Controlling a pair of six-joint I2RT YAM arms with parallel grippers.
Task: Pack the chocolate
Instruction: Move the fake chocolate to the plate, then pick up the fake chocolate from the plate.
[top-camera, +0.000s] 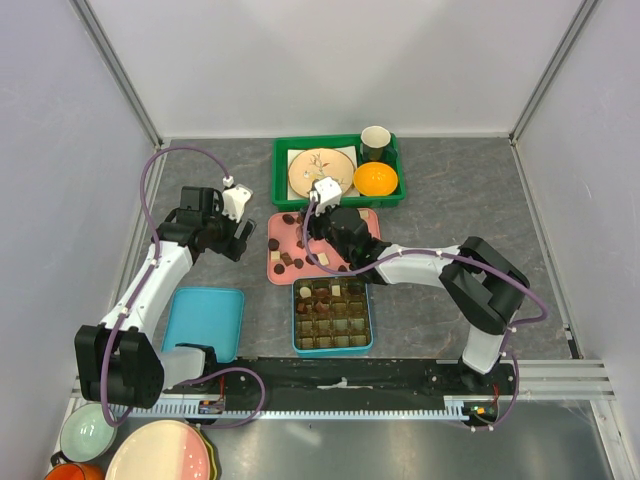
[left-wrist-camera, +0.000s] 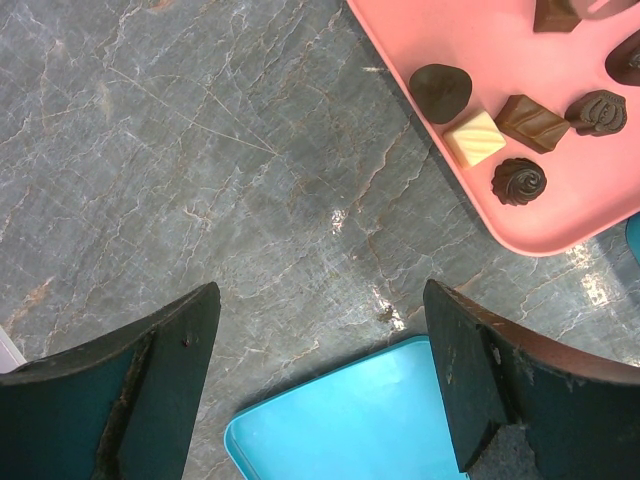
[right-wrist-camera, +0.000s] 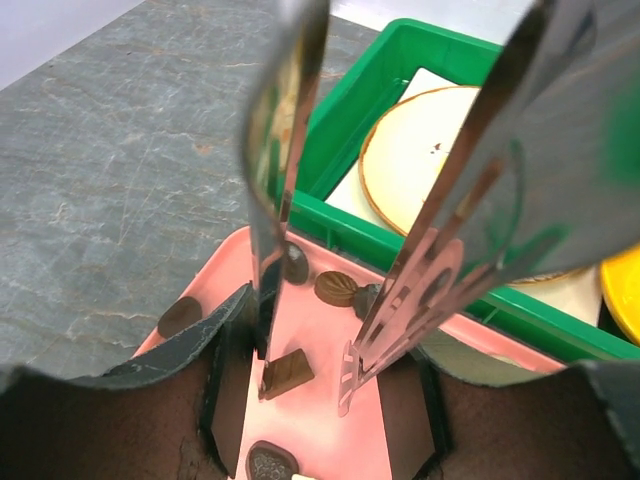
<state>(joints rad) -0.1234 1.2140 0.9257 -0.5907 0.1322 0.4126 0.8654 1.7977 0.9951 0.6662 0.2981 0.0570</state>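
From above, the right gripper's tips are hidden under its own wrist and camera, which also cover part of the pink tray (top-camera: 372, 218) and the near edge of the flowered plate (top-camera: 312, 170). The right wrist view shows the right gripper (right-wrist-camera: 305, 395) holding metal tongs, their two long shiny blades standing apart over the tray. A square brown chocolate (right-wrist-camera: 287, 372) lies between their tips, against the left blade and clear of the right, so nothing is pinched. Reflections on the blades blur what lies behind them.

More pieces are scattered on the tray, and others fill the far rows of the teal compartment box (top-camera: 294, 335). I cannot make out what its nearer cells hold.

The left gripper (left-wrist-camera: 320, 300) is spread wide over bare table and holds nothing. In its view the tray corner and the blue lid (left-wrist-camera: 350, 420) are both cut off. At the bottom left of the overhead view, a bowl (top-camera: 85, 430) and a pink-rimmed plate (top-camera: 160, 455) run out of the picture.

The table (top-camera: 450, 200) is grey and marbled, with pale walls and metal corner posts on three sides. A green bin (top-camera: 283, 165) by the far wall holds the flowered plate, a cup (top-camera: 375, 143) and an orange (top-camera: 375, 180) bowl.

The tray sits just beside the bin's near wall, and the box is just beside the tray's near edge; I cannot tell whether either pair touches. Open table lies left of the tray and right of the box.
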